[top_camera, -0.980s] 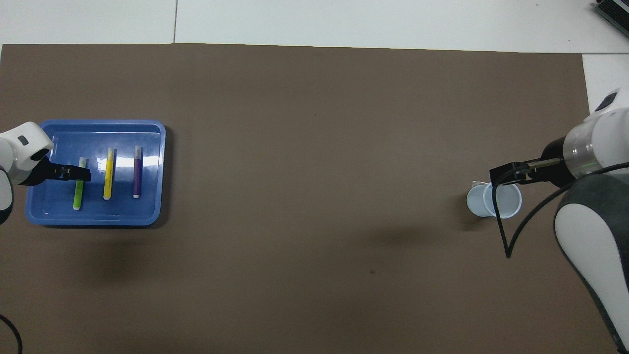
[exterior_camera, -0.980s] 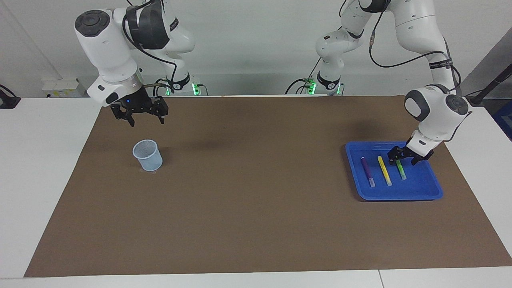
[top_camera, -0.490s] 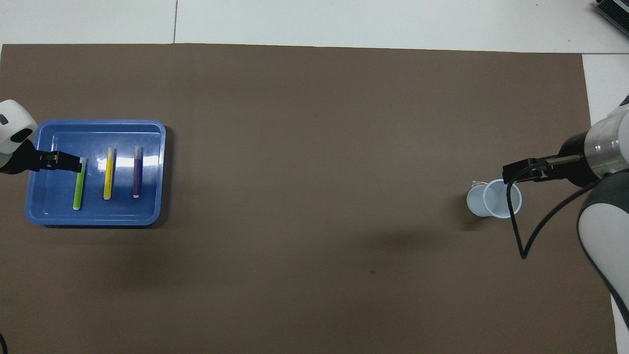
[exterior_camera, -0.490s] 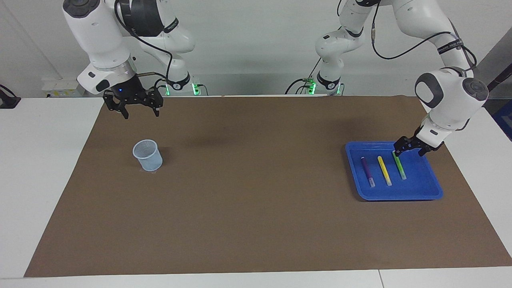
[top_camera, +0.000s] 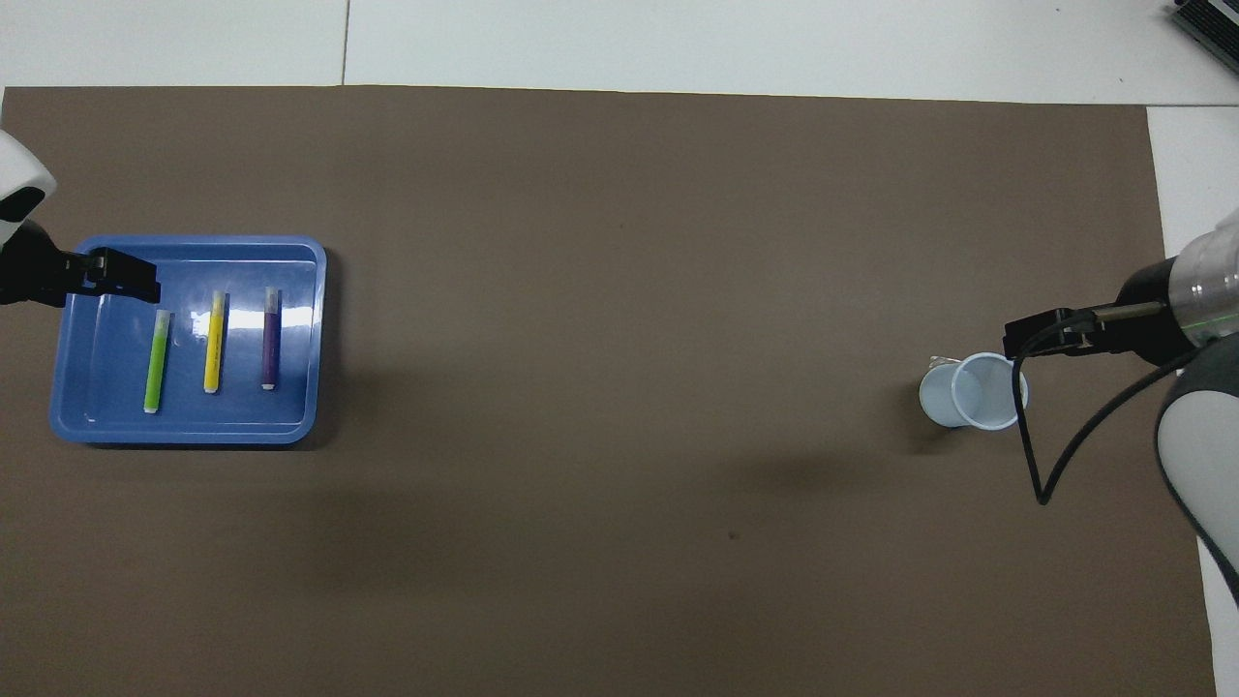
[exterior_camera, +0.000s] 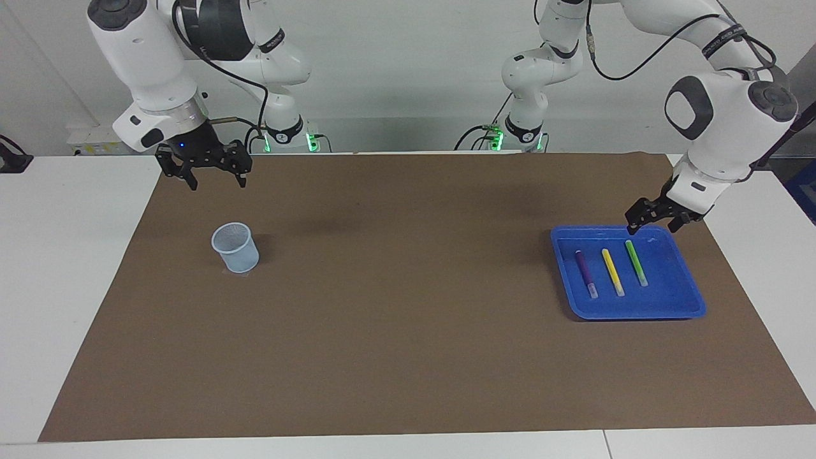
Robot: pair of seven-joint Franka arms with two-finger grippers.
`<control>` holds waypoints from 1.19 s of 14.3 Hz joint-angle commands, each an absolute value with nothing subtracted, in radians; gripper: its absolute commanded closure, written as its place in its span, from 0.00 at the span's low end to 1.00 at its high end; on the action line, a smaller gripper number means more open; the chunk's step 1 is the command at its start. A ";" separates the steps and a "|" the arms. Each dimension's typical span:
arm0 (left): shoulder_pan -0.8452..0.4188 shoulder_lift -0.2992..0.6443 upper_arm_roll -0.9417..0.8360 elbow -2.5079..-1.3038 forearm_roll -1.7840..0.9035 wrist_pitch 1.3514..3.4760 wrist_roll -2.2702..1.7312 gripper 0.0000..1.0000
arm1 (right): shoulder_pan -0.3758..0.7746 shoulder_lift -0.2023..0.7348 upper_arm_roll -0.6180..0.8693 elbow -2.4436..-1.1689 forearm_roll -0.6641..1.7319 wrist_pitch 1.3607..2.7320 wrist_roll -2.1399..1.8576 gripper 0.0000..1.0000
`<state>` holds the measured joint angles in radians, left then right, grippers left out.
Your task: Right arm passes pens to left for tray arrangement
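Both claws are seen empty with fingers spread: the left claw (exterior_camera: 656, 220) at right over the shallow blue plastic tray's (exterior_camera: 692, 290) rim, three slim marker pens (exterior_camera: 612, 270) laid parallel inside, the right claw (exterior_camera: 204, 167) parked upper left.

My white left arm's plain black gripper (exterior_camera: 656, 220) hangs empty, fingers parted, over the blue tray's (exterior_camera: 692, 299) rim — my blue-lit right gripper (exterior_camera: 213, 178) hovers well apart, fingers spread.
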<state>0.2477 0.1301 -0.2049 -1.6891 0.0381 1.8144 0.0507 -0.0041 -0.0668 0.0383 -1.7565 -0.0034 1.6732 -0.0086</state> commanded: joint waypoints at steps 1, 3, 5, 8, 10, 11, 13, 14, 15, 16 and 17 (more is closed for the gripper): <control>0.222 0.118 -0.206 -1.626 0.041 1.729 0.005 0.00 | -0.012 -0.071 0.046 -1.759 -0.011 1.687 -0.018 0.00; 0.221 0.074 -0.206 -1.624 0.040 1.706 0.005 0.00 | -0.012 -0.072 0.045 -1.759 -0.011 1.687 -0.018 0.00; 0.134 0.049 -0.143 -1.624 0.041 1.671 -0.008 0.00 | -0.014 -0.072 0.043 -1.759 -0.011 1.687 -0.018 0.00; -0.112 0.011 0.110 -1.624 0.041 1.635 -0.017 0.00 | -0.014 -0.074 0.043 -1.763 -0.009 1.706 -0.015 0.00; -0.129 -0.020 0.129 -1.624 0.041 1.618 -0.017 0.00 | 0.000 -0.071 0.043 -1.764 -0.011 1.739 -0.015 0.00; -0.118 -0.028 0.120 -1.626 0.043 1.612 -0.017 0.00 | 0.000 -0.069 0.043 -1.764 -0.011 1.733 -0.015 0.00; -0.117 -0.029 0.123 -1.626 0.041 1.601 -0.015 0.00 | -0.003 -0.054 0.043 -1.760 -0.011 1.741 -0.017 0.00; -0.117 -0.031 0.123 -1.629 0.043 1.605 -0.015 0.00 | -0.002 -0.043 0.043 -1.753 -0.011 1.746 -0.017 0.00; -0.114 -0.031 0.123 -1.629 0.043 1.606 -0.015 0.00 | -0.002 -0.029 0.043 -1.744 -0.006 1.747 -0.017 0.00; -0.114 -0.032 0.120 -1.635 0.043 1.615 -0.014 0.00 | -0.002 -0.009 0.043 -1.720 -0.006 1.744 -0.017 0.00; -0.114 -0.037 0.117 -1.640 0.043 1.623 -0.014 0.00 | -0.003 0.017 0.044 -1.691 -0.006 1.737 -0.017 0.00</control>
<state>-0.1037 -0.0216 0.1110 -1.6250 0.0380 1.6183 -0.0033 0.0005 -0.0370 0.0420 -1.7501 -0.0034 1.7371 -0.0086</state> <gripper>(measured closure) 0.000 0.000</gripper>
